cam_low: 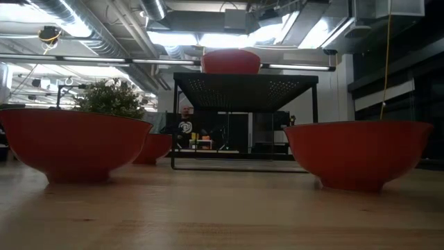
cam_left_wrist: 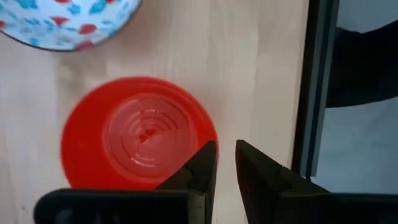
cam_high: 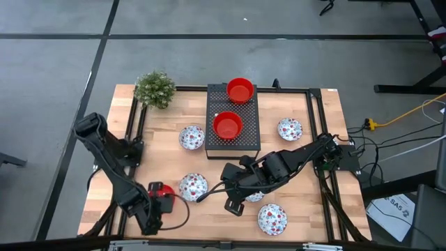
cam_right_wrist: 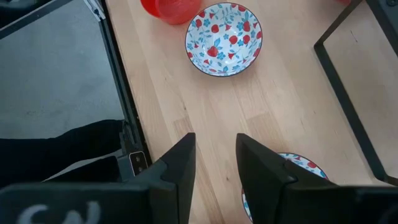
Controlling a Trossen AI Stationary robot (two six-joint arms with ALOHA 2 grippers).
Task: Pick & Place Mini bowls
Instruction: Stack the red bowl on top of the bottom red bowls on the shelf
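Two red mini bowls (cam_high: pixel 239 90) (cam_high: pixel 227 125) sit on top of the black perforated box (cam_high: pixel 249 115). A third red bowl (cam_high: pixel 162 189) (cam_left_wrist: pixel 140 134) stands on the table at my left gripper (cam_high: pixel 155 206) (cam_left_wrist: pixel 226 163), near the front left. That gripper's fingers are a narrow gap apart; one finger (cam_left_wrist: pixel 202 168) overlaps the bowl's rim and the other is over bare wood. Floral bowls (cam_high: pixel 191 137) (cam_high: pixel 290 129) (cam_high: pixel 193 186) (cam_high: pixel 272 218) rest on the table. My right gripper (cam_high: pixel 235 199) (cam_right_wrist: pixel 214 152) hovers open over wood, beside another floral bowl (cam_right_wrist: pixel 295 165). My left gripper comes at the red bowl from above, pointing down. One finger sits over the bowl's rim (cam_left_wrist: pixel 208 138) on its side toward the table's front edge. Bare wood shows in the gap between the fingers. Whether the finger touches the rim, I cannot tell.
A green plant (cam_high: pixel 155 88) stands at the far left corner. Black frame rails (cam_high: pixel 136 125) (cam_high: pixel 322 125) run along both sides of the table. The low view shows large red bowls (cam_low: pixel 69 142) (cam_low: pixel 357 153) close to the camera and a person (cam_low: pixel 185 121) far behind.
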